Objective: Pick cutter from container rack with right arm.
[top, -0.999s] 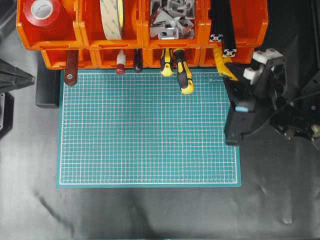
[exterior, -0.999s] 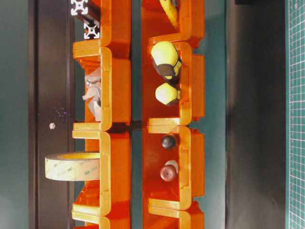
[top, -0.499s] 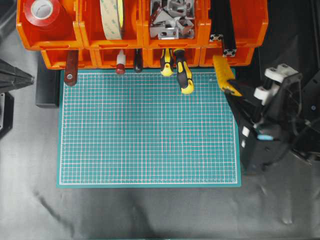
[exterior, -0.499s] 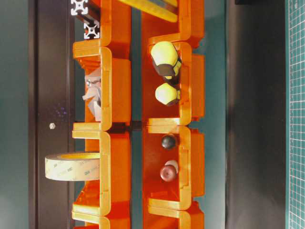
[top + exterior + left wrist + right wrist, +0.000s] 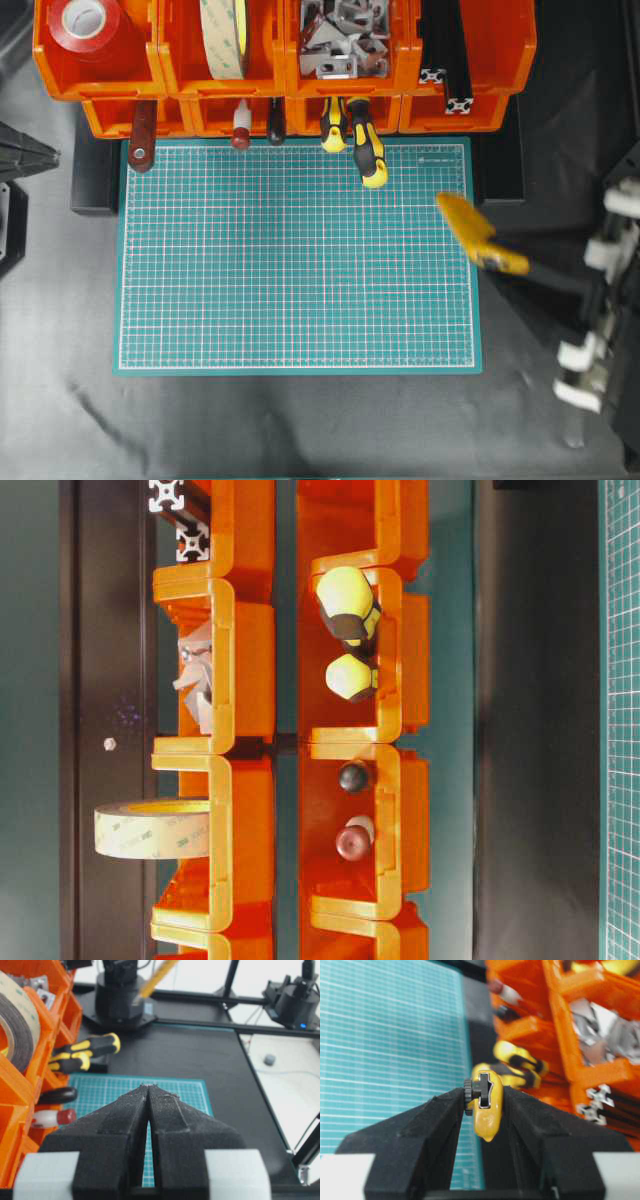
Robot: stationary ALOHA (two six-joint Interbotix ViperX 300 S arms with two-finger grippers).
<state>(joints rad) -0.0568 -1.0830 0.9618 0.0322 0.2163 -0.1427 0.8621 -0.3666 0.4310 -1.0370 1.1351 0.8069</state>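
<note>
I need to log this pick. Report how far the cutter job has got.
Done: the cutter is out of the container rack and sits clamped between the right gripper fingers, hanging over the right edge of the green mat. In hand: the right arm is carrying it clear of the rack. Left: little beyond a steady hold. The left gripper is shut and idle.

A green grid mat (image 5: 290, 260) lay on a black surface (image 5: 300, 420), with a white floor (image 5: 285, 1060) and black frame bars (image 5: 230, 980) beyond.

Workshop bench: orange tool bins (image 5: 280, 95), cutting mat (image 5: 290, 270).
</note>
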